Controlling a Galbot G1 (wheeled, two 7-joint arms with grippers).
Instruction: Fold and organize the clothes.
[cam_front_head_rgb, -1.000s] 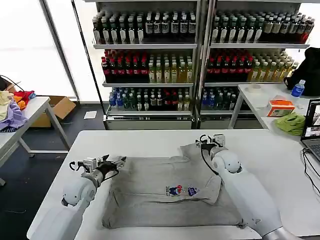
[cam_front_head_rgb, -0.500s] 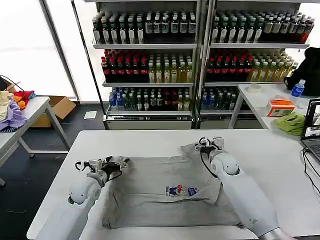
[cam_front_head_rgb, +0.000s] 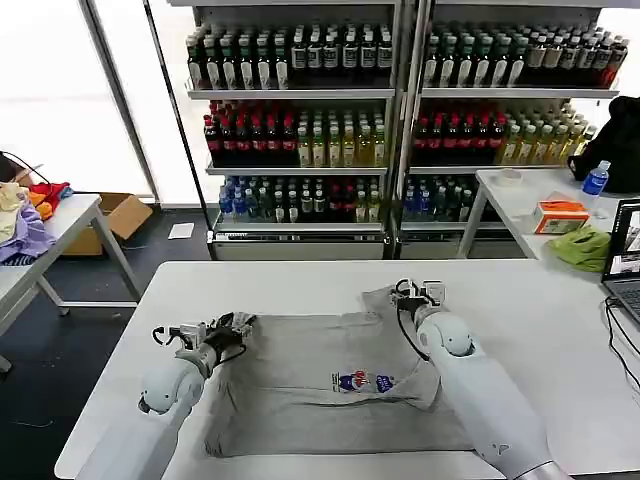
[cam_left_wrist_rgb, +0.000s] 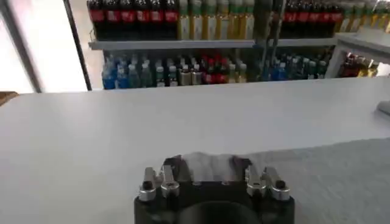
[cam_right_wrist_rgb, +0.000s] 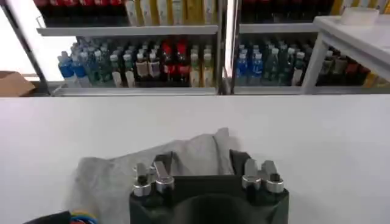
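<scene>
Folding barely begun, by my reading: one grey soft cotton shirt with a small multicoloured chest print (cam_front_head_rgb: 335, 385) lies spread across the lower centre of the head view, on the white worktop (cam_front_head_rgb: 520, 300). Body mostly flat, print facing up; no clean fold line visible yet. Sleeve on the right of frame lies bunched and partly turned in over the body beside the arm — possibly a first fold in progress, not settled.

Left gripper (cam_front_head_rgb: 232, 327) sits at the shirt's upper-left corner. In its wrist view a ridge of grey fabric is bunched between the jaws (cam_left_wrist_rgb: 207, 167), so they look closed onto cloth. Right gripper (cam_front_head_rgb: 412, 294) is at the shirt's upper-right corner, near frame centre; its wrist view shows a peak of grey cloth (cam_right_wrist_rgb: 201, 152) rising between the jaws, again pinched rather than wide.

Left to do, as I judge it: sleeves in, body folded over, then stacking or placing.

Surface: worktop smooth, otherwise bare around the shirt. Room — open drink shelves (cam_front_head_rgb: 400, 110) across the top of frame, a side table with a heap of purple, red and orange garments (cam_front_head_rgb: 25, 215) at far left, another table with a lime-green cloth (cam_front_head_rgb: 583, 246) at far right.
</scene>
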